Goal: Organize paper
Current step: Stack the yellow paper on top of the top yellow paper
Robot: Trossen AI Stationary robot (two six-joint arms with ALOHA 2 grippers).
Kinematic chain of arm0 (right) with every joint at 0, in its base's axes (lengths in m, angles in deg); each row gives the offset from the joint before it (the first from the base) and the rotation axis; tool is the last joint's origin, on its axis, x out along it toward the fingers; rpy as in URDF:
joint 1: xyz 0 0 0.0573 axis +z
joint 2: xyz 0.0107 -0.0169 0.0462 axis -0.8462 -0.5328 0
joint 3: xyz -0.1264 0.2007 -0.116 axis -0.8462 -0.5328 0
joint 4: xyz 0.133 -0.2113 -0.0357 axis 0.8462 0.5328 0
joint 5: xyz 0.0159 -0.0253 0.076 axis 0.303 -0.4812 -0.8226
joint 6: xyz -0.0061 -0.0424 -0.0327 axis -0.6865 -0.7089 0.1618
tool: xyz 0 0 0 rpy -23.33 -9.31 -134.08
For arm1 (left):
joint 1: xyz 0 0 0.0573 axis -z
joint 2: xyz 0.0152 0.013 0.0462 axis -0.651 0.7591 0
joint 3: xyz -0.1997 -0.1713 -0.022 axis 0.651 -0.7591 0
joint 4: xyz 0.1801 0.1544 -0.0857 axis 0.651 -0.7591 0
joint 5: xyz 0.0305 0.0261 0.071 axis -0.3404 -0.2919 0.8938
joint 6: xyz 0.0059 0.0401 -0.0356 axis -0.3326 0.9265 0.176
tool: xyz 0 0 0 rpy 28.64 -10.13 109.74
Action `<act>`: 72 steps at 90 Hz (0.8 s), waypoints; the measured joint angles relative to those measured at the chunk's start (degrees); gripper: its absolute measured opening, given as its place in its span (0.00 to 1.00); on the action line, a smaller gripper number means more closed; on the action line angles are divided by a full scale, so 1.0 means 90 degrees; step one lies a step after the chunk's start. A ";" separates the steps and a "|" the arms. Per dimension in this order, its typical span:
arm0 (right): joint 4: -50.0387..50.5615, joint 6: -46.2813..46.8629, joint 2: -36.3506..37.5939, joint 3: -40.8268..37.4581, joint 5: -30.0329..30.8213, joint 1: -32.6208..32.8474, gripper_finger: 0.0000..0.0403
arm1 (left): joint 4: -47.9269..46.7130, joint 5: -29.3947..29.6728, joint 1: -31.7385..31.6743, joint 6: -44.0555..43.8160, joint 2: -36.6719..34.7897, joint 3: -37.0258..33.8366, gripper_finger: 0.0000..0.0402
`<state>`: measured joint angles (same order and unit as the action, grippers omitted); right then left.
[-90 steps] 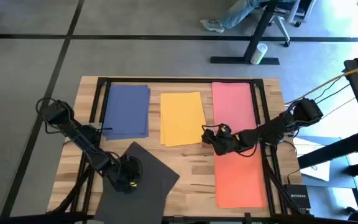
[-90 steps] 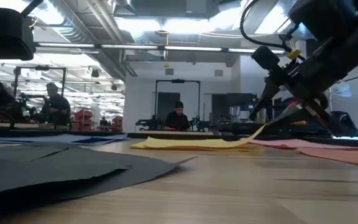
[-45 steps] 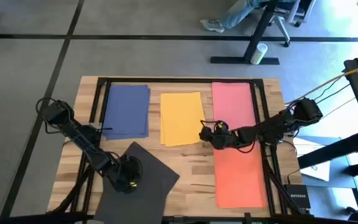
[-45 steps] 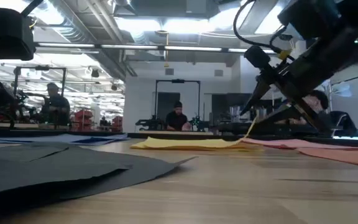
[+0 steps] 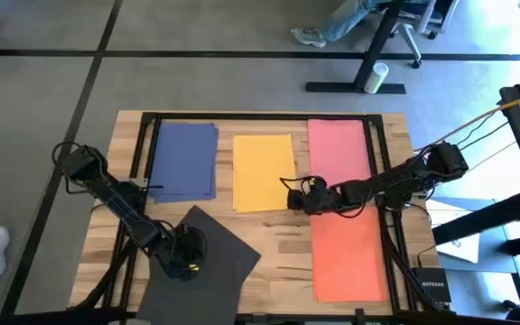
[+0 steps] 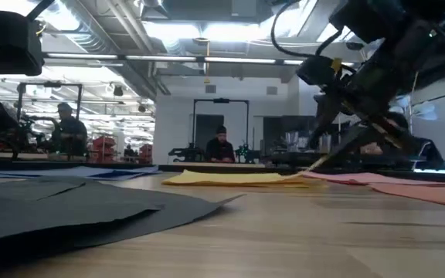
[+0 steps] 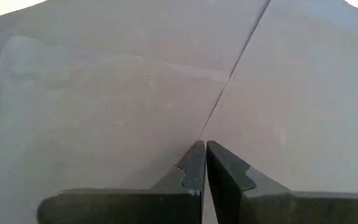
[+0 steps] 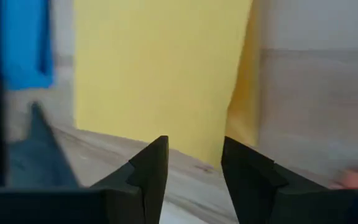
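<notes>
Five lots of paper lie flat on the wooden table: navy blue [image 5: 184,161] at the far left, yellow [image 5: 263,171] in the far middle, pink [image 5: 339,149] at the far right, orange [image 5: 348,257] at the near right, dark grey [image 5: 208,264] at the near left. My left gripper [image 5: 188,255] is shut, with its tips down on the dark grey paper [image 7: 104,93]. My right gripper [image 5: 289,195] stands open at the yellow paper's near right corner [image 8: 166,74], low over the wood. My left gripper points down with its shut fingertips [image 7: 194,152] on the dark grey paper, where the edge of a sheet [image 7: 229,81] runs away from them. Whether a layer is caught between the fingers, I cannot tell. My right gripper: I cannot tell whether its open fingers touch the yellow paper's corner [image 6: 311,168].
A black frame [image 5: 143,144] runs round the table top. Bare wood [image 5: 283,248] lies between the dark grey and orange paper. Desks, machines and people show in the room beyond the table in the low view.
My right gripper has gone toward the table's left edge, along the yellow paper's near right corner. The yellow top sheet, askew with that corner raised a second ago, now lies squarer on its pile and lower.
</notes>
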<state>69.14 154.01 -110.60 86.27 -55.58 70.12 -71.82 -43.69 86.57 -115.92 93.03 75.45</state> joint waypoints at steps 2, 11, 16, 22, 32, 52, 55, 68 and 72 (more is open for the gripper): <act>0.0154 -0.0016 0.0000 0.0040 -0.0021 0.0000 0.34 | -0.0002 0.0001 0.0000 0.0001 0.0000 0.0000 0.00; 0.0581 -0.0214 0.0000 0.0176 -0.0177 0.0000 0.34 | -0.0002 -0.0001 0.0000 0.0011 0.0000 0.0000 0.00; 0.0637 -0.0458 0.0000 0.0220 -0.0329 0.0000 0.34 | -0.0002 -0.0001 0.0000 0.0034 0.0000 0.0000 0.00; 0.0605 -0.1300 0.0000 0.0344 -0.0491 0.0000 0.34 | -0.0005 -0.0001 0.0000 0.0144 0.0000 0.0000 0.00; 0.0692 -0.3068 0.0000 0.0700 -0.0756 0.0007 0.34 | -0.0006 -0.0005 -0.0029 0.0297 0.0000 0.0000 0.00; 0.1536 -0.5569 0.0000 0.1459 -0.1224 0.0003 0.22 | -0.0012 -0.0003 -0.0178 0.0300 0.0000 0.0000 0.00; 0.1530 -0.5871 0.0002 0.1502 -0.1320 -0.0009 0.17 | -0.0012 -0.0004 -0.0204 0.0314 0.0000 0.0000 0.00; 0.1135 -0.6755 -0.0241 0.1551 -0.1474 -0.0144 0.03 | -0.0005 -0.0003 -0.0308 0.0479 0.0000 0.0000 0.00; 0.0907 -0.6972 -0.0458 0.1544 -0.1630 -0.0202 0.03 | -0.0010 -0.0001 -0.0347 0.0542 0.0000 0.0000 0.00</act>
<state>77.30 91.26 -114.72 100.17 -70.24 68.30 -71.91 -43.70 83.45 -111.04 93.03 75.45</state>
